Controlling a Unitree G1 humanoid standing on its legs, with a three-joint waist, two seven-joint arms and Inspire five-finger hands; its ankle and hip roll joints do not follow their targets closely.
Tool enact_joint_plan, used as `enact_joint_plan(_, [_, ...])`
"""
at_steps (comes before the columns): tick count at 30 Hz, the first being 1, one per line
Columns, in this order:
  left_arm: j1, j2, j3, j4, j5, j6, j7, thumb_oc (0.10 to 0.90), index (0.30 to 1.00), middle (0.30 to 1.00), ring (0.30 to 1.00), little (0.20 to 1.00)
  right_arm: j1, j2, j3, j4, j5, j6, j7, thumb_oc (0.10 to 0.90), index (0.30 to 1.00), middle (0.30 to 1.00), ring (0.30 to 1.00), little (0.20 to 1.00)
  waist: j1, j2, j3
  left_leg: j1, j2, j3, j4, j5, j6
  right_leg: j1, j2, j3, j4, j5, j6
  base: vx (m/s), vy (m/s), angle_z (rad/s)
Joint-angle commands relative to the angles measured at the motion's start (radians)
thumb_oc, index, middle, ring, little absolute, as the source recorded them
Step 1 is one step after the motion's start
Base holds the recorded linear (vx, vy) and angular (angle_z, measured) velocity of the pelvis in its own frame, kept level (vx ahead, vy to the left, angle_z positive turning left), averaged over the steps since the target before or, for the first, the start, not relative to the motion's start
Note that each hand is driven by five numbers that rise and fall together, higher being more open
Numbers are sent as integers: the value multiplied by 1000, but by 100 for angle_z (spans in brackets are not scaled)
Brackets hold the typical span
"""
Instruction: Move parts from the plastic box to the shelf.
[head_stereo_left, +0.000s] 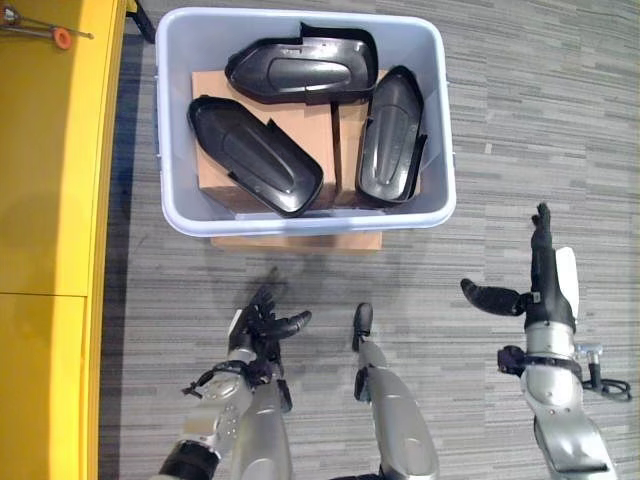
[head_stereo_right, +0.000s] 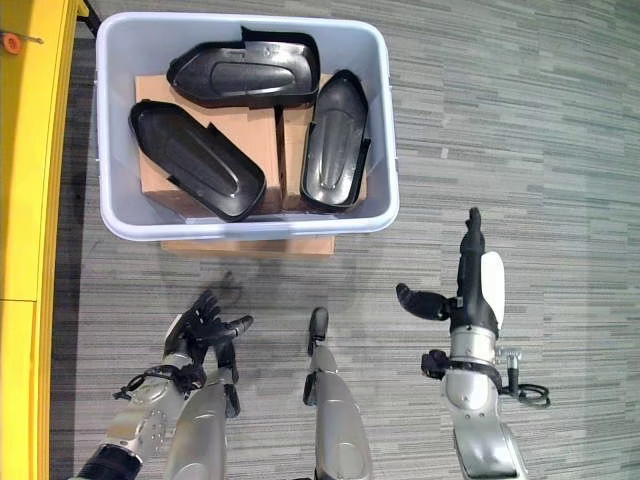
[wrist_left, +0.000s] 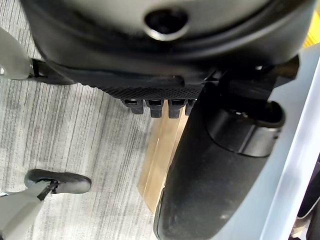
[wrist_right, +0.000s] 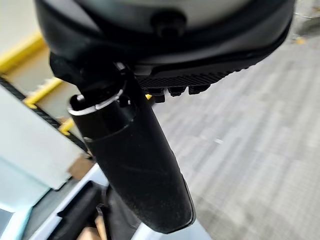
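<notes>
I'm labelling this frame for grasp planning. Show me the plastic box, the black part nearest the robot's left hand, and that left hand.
plastic box (head_stereo_left: 300, 221), left eye view, on its near rim.
black part (head_stereo_left: 255, 155), left eye view, on its hollow middle.
left hand (head_stereo_left: 262, 327), left eye view, on the palm.

- Grey striped carpet (head_stereo_left: 530, 120) covers the floor, under and around both hands.
- Cardboard slab (head_stereo_left: 296, 241) lies on the carpet ahead of the left hand.
- Small orange piece (head_stereo_left: 62, 38) far ahead, beyond the left hand's outer side.
</notes>
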Motion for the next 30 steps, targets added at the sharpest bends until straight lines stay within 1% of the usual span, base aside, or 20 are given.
enact_joint_plan(1, [19, 23, -8, -58, 49, -32, -26, 900, 1000, 1000, 1000, 1000, -189, -61, 4, -35, -85, -70, -93, 900, 1000, 1000, 1000, 1000, 27, -18, -61, 5, 49, -74, -62, 51, -4, 61, -124, 57, 134, -80, 91, 0, 0, 0])
enact_joint_plan(2, [9, 17, -15, -52, 46, -36, -24, 900, 1000, 1000, 1000, 1000, -230, -59, 25, -6, -79, -75, -112, 900, 1000, 1000, 1000, 1000, 31, -15, -59, 4, 48, -74, -63, 51, -4, 60, -124, 56, 134, -79, 91, 0, 0, 0])
enact_joint_plan(6, [-5, 4, -42, -39, 36, -48, -25, 900, 1000, 1000, 1000, 1000, -357, -78, 84, 73, -94, -72, -128, 900, 1000, 1000, 1000, 1000, 51, 1, -56, 1, 43, -82, -67, 55, -3, 62, -130, 49, 134, -80, 88, 0, 0, 0])
enact_joint_plan(7, [-6, 5, -46, -37, 37, -48, -27, 900, 1000, 1000, 1000, 1000, -391, -92, 97, 94, -107, -62, -123, 900, 1000, 1000, 1000, 1000, 55, 4, -55, 1, 43, -83, -68, 56, -3, 62, -130, 48, 135, -80, 88, 19, -7, 6])
enact_joint_plan(8, [-10, 1, -55, -27, 38, -50, -29, 900, 1000, 1000, 1000, 1000, -454, -93, 116, 135, -110, -60, -145, 900, 1000, 1000, 1000, 1000, 64, 13, -54, 2, 41, -87, -69, 56, -3, 64, -131, 43, 137, -83, 87, 18, -4, 5])
enact_joint_plan(9, [-11, 1, -54, -26, 38, -51, -30, 900, 1000, 1000, 1000, 1000, -458, -94, 118, 139, -109, -61, -147, 900, 1000, 1000, 1000, 1000, 63, 13, -53, 3, 42, -88, -69, 56, -3, 65, -131, 43, 137, -83, 87, 15, -3, 5])
enact_joint_plan(11, [-14, 3, -63, -26, 38, -57, -31, 900, 1000, 1000, 1000, 1000, -529, -100, 148, 182, -106, -57, -155, 900, 1000, 1000, 1000, 1000, 73, 20, -48, 1, 41, -90, -67, 56, -3, 65, -131, 40, 139, -84, 86, 0, 0, 0])
enact_joint_plan(12, [-22, 3, -75, -17, 33, -62, -30, 900, 1000, 1000, 1000, 1000, -630, -109, 195, 260, -111, -46, -154, 900, 1000, 1000, 1000, 1000, 89, 31, -43, -2, 40, -92, -68, 59, -4, 64, -133, 38, 140, -84, 84, 0, 0, 0])
enact_joint_plan(15, [-23, 3, -79, -17, 32, -65, -31, 900, 1000, 1000, 1000, 1000, -688, -126, 218, 302, -129, -36, -153, 900, 1000, 1000, 1000, 1000, 96, 37, -40, -3, 38, -93, -69, 60, -5, 64, -133, 37, 140, -85, 83, 3, -1, 1])
enact_joint_plan(19, [-31, 3, -93, -13, 28, -73, -33, 900, 1000, 1000, 1000, 1000, -768, -137, 258, 386, -118, -40, -158, 900, 1000, 1000, 1000, 1000, 108, 49, -33, -9, 37, -96, -70, 64, -5, 60, -135, 35, 143, -85, 82, 0, 1, 1])
enact_joint_plan(23, [-33, 4, -99, -11, 27, -79, -34, 900, 1000, 1000, 1000, 1000, -829, -169, 279, 460, -127, -38, -165, 900, 1000, 1000, 1000, 1000, 117, 58, -27, -16, 35, -100, -69, 65, -6, 57, -136, 32, 145, -85, 83, 6, 4, 6])
enact_joint_plan(24, [-30, 7, -101, -15, 25, -84, -34, 900, 1000, 1000, 1000, 1000, -854, -191, 291, 489, -130, -38, -169, 900, 1000, 1000, 1000, 1000, 122, 62, -22, -20, 33, -102, -68, 67, -5, 53, -137, 32, 146, -85, 83, 0, 0, 0])
enact_joint_plan(27, [-29, 10, -100, -11, 23, -89, -34, 900, 1000, 1000, 1000, 1000, -894, -221, 307, 549, -127, -37, -171, 900, 1000, 1000, 1000, 1000, 128, 71, -11, -27, 31, -103, -66, 69, -5, 46, -139, 30, 149, -83, 83, 4, 3, 1])
enact_joint_plan(28, [-28, 14, -104, -11, 20, -95, -32, 900, 1000, 1000, 1000, 1000, -923, -240, 328, 604, -120, -35, -167, 900, 1000, 1000, 1000, 1000, 134, 77, -5, -32, 30, -103, -61, 67, -3, 43, -141, 30, 152, -83, 83, 0, 0, 0])
enact_joint_plan(30, [-28, 12, -104, -11, 19, -97, -32, 900, 1000, 1000, 1000, 1000, -929, -245, 332, 619, -117, -36, -167, 900, 1000, 1000, 1000, 1000, 134, 79, -3, -34, 29, -103, -60, 66, -3, 40, -141, 30, 153, -83, 83, 0, 0, 0])
